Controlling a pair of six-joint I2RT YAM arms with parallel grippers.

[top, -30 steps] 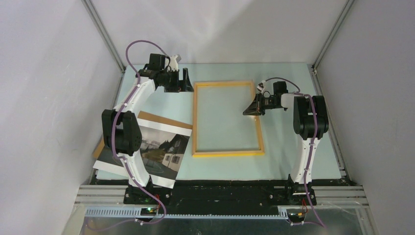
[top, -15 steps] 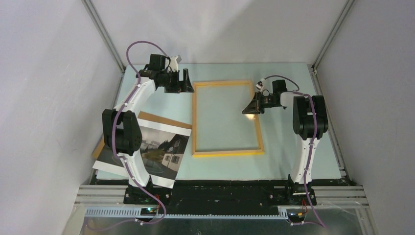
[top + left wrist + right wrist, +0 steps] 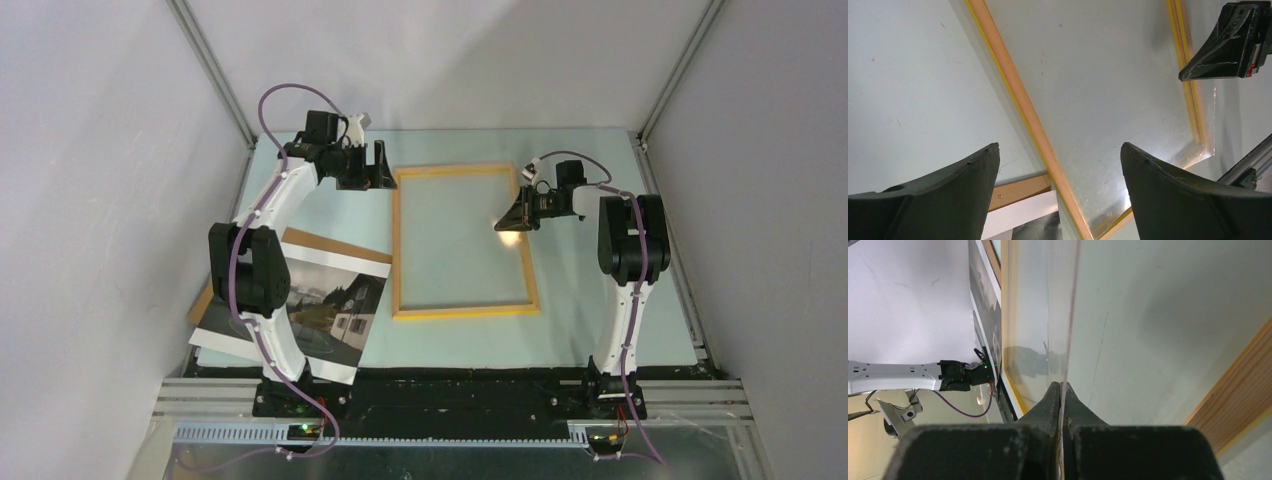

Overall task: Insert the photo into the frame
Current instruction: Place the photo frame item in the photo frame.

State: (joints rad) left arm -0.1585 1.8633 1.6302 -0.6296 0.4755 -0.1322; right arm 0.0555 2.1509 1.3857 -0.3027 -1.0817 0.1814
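Pinching its jaws together, the right gripper (image 3: 506, 226) appears to hold the thin edge of the clear pane (image 3: 455, 240). In its wrist view the pane runs edge-on straight out from the seam between the closed fingers. One orange rail of the frame (image 3: 398, 245) lies just beside them, on the table side of the pane. From above, these jaws sit just inside the frame's right rail, about halfway along it, with a bright glint on the pane right at their tips.

The left gripper (image 3: 378, 165) hangs with its jaws spread wide and nothing between them. It is just outside the frame's far left corner and does not touch it. In its wrist view the frame's left rail runs below, passing through the gap between the two fingers, and the right gripper shows across the pane from it.

The photo (image 3: 340, 300) is outside the frame, well apart from both sets of jaws, nearer the arm bases than either gripper. It lies askew on a brown board (image 3: 335, 245) on the table (image 3: 570, 330), and the left arm partly covers it.
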